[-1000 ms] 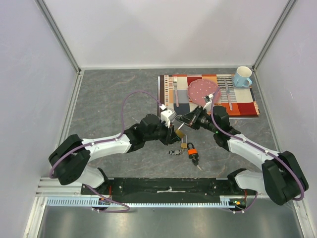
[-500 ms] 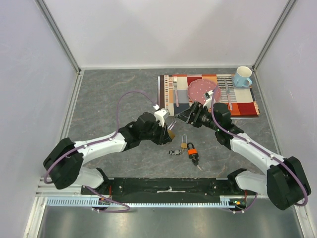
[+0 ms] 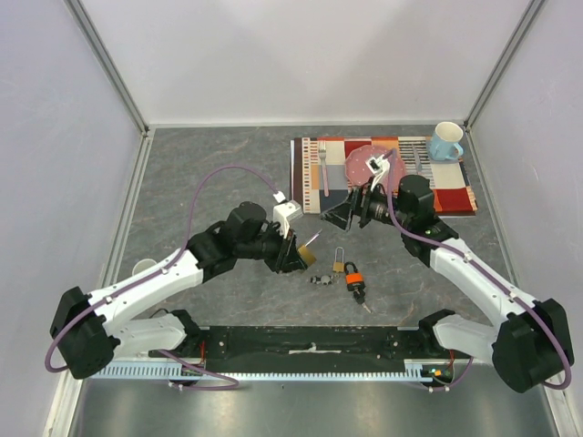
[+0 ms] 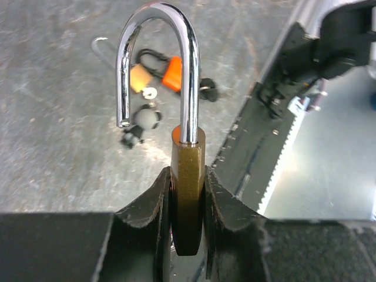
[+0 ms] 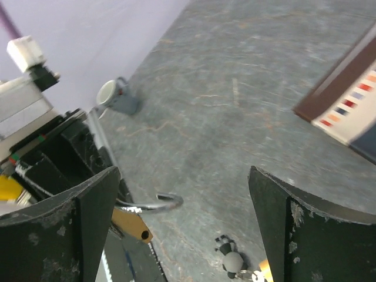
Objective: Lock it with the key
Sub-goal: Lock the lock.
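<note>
Brass padlock (image 4: 188, 155) in left claw (image 4: 188, 173), orange padlock (image 4: 174, 69) beyond

no readable text, no legible labels, numbers or brand marks

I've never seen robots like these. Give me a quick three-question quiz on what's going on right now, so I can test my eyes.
1. True or false: the brass padlock has its shackle snapped shut.
2. Which one holds that padlock? A. the left gripper B. the right gripper C. neither
3. Fill in: the right gripper is empty, and its jaws stand ___.

Key
1. False: the shackle's free end hangs clear of the body.
2. A
3. open
</note>
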`<state>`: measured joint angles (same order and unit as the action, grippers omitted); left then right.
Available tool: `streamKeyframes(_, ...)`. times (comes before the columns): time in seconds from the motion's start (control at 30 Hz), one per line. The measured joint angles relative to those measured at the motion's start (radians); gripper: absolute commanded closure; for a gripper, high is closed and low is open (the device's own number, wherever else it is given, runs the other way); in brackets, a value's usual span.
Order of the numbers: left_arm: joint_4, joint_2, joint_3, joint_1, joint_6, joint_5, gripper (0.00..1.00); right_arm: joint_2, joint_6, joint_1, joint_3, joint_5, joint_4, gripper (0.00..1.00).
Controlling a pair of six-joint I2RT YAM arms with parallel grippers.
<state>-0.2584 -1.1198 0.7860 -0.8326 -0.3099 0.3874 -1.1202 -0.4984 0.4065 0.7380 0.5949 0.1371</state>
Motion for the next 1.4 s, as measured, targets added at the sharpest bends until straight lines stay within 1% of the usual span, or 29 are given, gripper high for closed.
streamKeyframes(0.13,-0.019,0.003,0.044,0.0,0.021,0.124,0.98,-0.012,-0.024,0.002,-0.029,0.182,0.142,0.02)
streamKeyframes(0.23,-0.025,0.003,0.058,0.0,0.03,0.187,0.98,-0.012,-0.049,0.011,-0.055,0.28,0.224,0.04)
streamKeyframes(0.37,-0.035,0.003,0.063,0.0,0.039,0.231,0.98,-0.01,-0.047,0.052,-0.059,0.363,0.254,0.08)
streamKeyframes(0.47,-0.043,0.003,0.067,0.0,0.045,0.251,0.98,-0.001,-0.033,0.096,-0.06,0.399,0.251,0.13)
streamKeyframes(0.57,-0.049,0.003,0.068,0.0,0.05,0.257,0.98,0.012,-0.015,0.135,-0.061,0.423,0.24,0.26)
streamKeyframes(0.6,-0.049,0.003,0.068,0.0,0.051,0.261,0.98,0.016,-0.003,0.148,-0.061,0.428,0.229,0.38)
streamKeyframes(0.67,-0.05,0.005,0.069,0.0,0.052,0.271,0.98,0.022,0.028,0.163,-0.061,0.429,0.204,0.48)
streamKeyframes(0.7,-0.051,0.006,0.069,0.0,0.055,0.277,0.98,0.024,0.035,0.167,-0.061,0.429,0.189,0.59)
streamKeyframes(0.77,-0.051,0.008,0.069,-0.001,0.058,0.282,0.98,0.024,0.058,0.17,-0.061,0.425,0.16,0.65)
streamKeyframes(0.8,-0.052,0.008,0.069,-0.001,0.058,0.287,0.98,0.026,0.066,0.17,-0.061,0.42,0.143,0.7)
streamKeyframes(0.87,-0.062,0.01,0.07,-0.001,0.065,0.288,0.98,0.032,0.079,0.172,-0.061,0.419,0.118,0.75)
streamKeyframes(0.93,-0.068,0.011,0.07,-0.001,0.07,0.288,0.98,0.042,0.093,0.175,-0.06,0.413,0.099,0.78)
streamKeyframes(1.13,-0.083,0.02,0.07,-0.006,0.109,0.294,0.98,0.061,0.113,0.182,-0.058,0.407,0.061,0.8)
streamKeyframes(1.23,-0.098,0.029,0.072,-0.006,0.121,0.288,0.98,0.064,0.123,0.187,-0.058,0.401,0.053,0.67)
streamKeyframes(1.27,-0.106,0.033,0.073,-0.006,0.121,0.284,0.98,0.065,0.126,0.187,-0.058,0.398,0.048,0.58)
streamKeyframes(1.33,-0.126,0.044,0.076,-0.005,0.121,0.27,0.98,0.067,0.14,0.184,-0.058,0.388,0.024,0.53)
streamKeyframes(1.4,-0.145,0.06,0.079,0.0,0.121,0.262,0.98,0.067,0.152,0.179,-0.058,0.375,0.005,0.52)
